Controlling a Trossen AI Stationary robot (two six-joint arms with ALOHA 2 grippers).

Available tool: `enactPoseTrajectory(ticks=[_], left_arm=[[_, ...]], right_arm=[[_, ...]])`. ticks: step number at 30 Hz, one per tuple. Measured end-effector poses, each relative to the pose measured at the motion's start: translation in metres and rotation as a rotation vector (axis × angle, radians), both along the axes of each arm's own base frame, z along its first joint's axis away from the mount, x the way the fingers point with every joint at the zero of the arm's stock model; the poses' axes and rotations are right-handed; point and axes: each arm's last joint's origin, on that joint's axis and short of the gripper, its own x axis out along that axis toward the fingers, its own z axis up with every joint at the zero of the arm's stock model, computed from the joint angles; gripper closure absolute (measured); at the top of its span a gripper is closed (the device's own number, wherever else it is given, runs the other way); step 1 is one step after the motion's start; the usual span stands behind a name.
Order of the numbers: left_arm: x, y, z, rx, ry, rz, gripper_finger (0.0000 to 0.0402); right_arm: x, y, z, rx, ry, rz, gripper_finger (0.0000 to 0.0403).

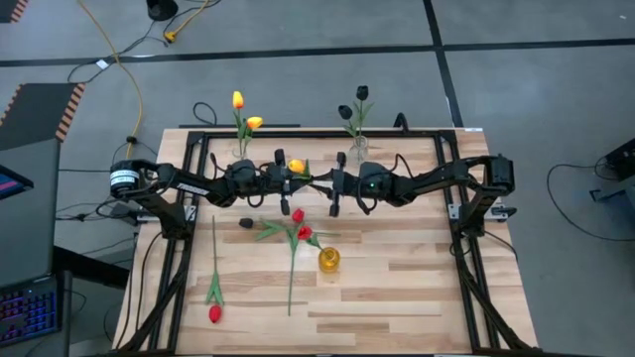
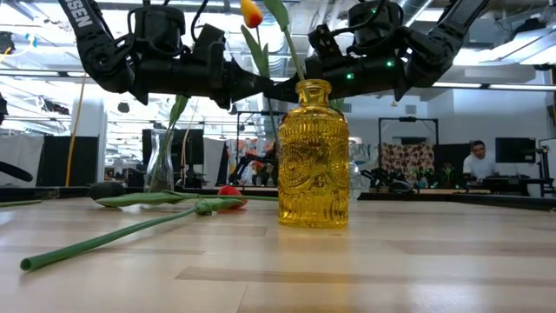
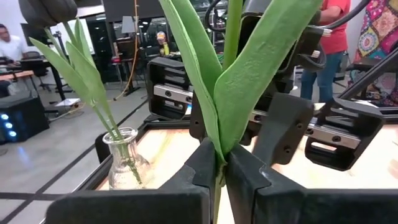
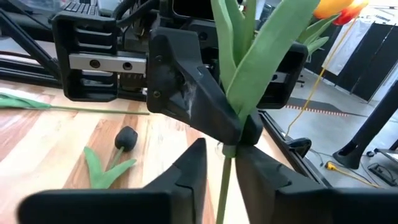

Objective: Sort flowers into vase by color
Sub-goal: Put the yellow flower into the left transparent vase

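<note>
My left gripper (image 1: 304,178) is shut on a yellow-orange tulip (image 1: 296,166), held up over the table's far middle. My right gripper (image 4: 221,165) is open, level opposite it. Its fingers stand on either side of the tulip's stem (image 4: 224,180), just below the left gripper's hold. A yellow glass vase (image 1: 328,260) stands on the table. A red tulip stands in it, and another red tulip and a black tulip (image 1: 245,223) lie beside it. Another red tulip (image 1: 214,313) lies near the front left. A clear vase (image 1: 241,149) holds yellow tulips. Another clear vase (image 1: 357,147) holds black ones. My left gripper pinches the tulip's stem (image 3: 219,167) between its two fingers, just below where the leaves branch off. The fingers come level from the table's left and lie across the stem. The tulip stands upright, head up (image 2: 251,13), lifted clear of the table.
The table's black frame rails (image 1: 198,139) run along the far and side edges. Bare wood lies at the front right (image 1: 417,297). People and furniture show in the room beyond the table (image 2: 476,161).
</note>
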Motion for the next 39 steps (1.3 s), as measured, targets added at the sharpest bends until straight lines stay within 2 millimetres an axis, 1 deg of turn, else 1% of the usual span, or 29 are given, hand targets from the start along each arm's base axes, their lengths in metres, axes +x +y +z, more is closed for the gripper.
enactPoseTrajectory(ticks=[4,7,10,13,19,25,32,35,39], left_arm=[[-0.001,0.000,0.002,-0.001,0.000,0.021,0.0395],[-0.004,0.000,0.009,-0.001,-0.003,0.036,0.0396],[-0.012,-0.002,0.021,0.001,-0.001,0.045,0.0396],[-0.023,-0.004,0.034,-0.005,0.020,0.085,0.0396],[-0.055,-0.013,0.066,-0.019,0.020,0.134,0.0396],[-0.093,-0.023,0.093,-0.016,-0.025,0.193,0.0397],[-0.134,-0.031,0.110,0.014,-0.059,0.358,0.0397],[-0.147,-0.033,0.114,0.015,-0.089,0.408,0.0397],[-0.159,-0.035,0.115,0.008,-0.083,0.486,0.0397]], right_arm=[[0.000,-0.001,0.000,-0.002,0.000,-0.036,0.0256],[-0.001,-0.002,-0.001,-0.004,0.018,-0.084,0.0234],[-0.001,-0.002,-0.005,0.003,0.061,-0.096,0.0221],[-0.002,-0.002,-0.007,0.007,0.084,-0.095,0.0215],[-0.001,0.004,-0.009,0.008,0.102,-0.079,0.0215],[-0.001,0.005,-0.011,0.009,0.122,-0.076,0.0216],[-0.002,0.004,-0.012,0.010,0.133,-0.080,0.0216],[-0.002,0.004,-0.013,0.011,0.137,-0.080,0.0216],[-0.002,0.004,-0.013,0.011,0.139,-0.080,0.0216]])
